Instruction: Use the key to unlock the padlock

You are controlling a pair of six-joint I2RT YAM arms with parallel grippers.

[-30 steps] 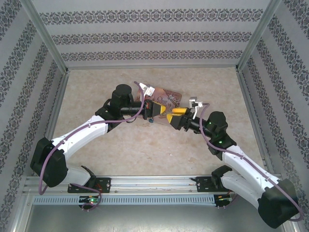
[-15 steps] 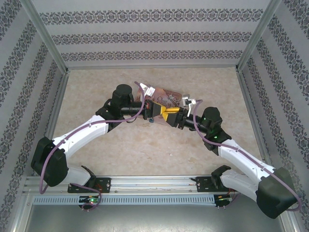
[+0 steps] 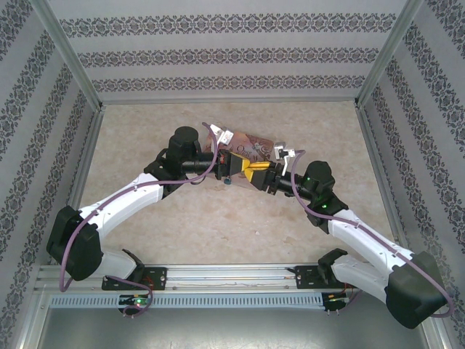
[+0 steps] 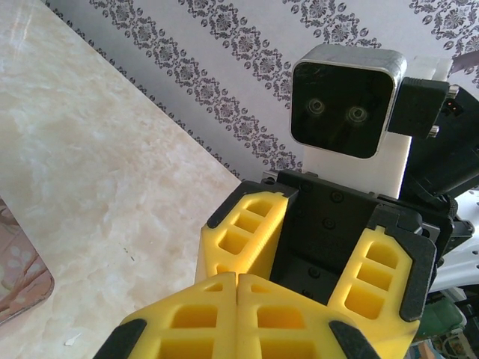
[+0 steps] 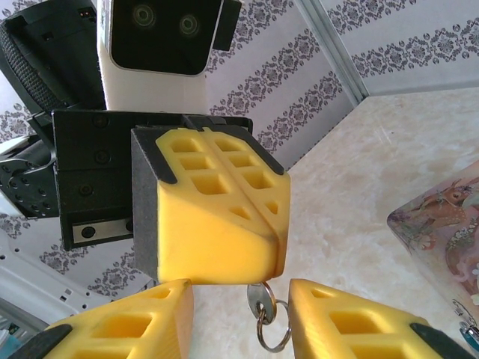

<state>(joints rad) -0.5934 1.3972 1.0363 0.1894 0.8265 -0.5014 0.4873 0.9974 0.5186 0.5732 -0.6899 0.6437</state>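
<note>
My left gripper [image 5: 277,224] is shut on the key [image 5: 260,298]. The key's round grey head and its ring [image 5: 274,336] hang out under the closed yellow fingertips. My right gripper [image 5: 239,325] is open, with one finger on each side of the key head and neither touching it. In the left wrist view the left gripper [image 4: 238,288] has its pads pressed together, facing the right gripper's spread fingers [image 4: 247,232]. In the top view both grippers, left [image 3: 244,169] and right [image 3: 254,174], meet tip to tip. The teal padlock [image 5: 470,332] peeks in at the frame corner, beside the tin.
The pink illustrated tin [image 3: 254,147] lies flat on the beige table [image 3: 182,225], just behind the two grippers; its corner [image 5: 441,224] is near the right gripper. Patterned walls [image 3: 232,58] and a metal frame enclose the table.
The right arm has swung left and brought its open fingers around the tip of the left gripper. In the last half second it barely moved. The left arm stayed still.
</note>
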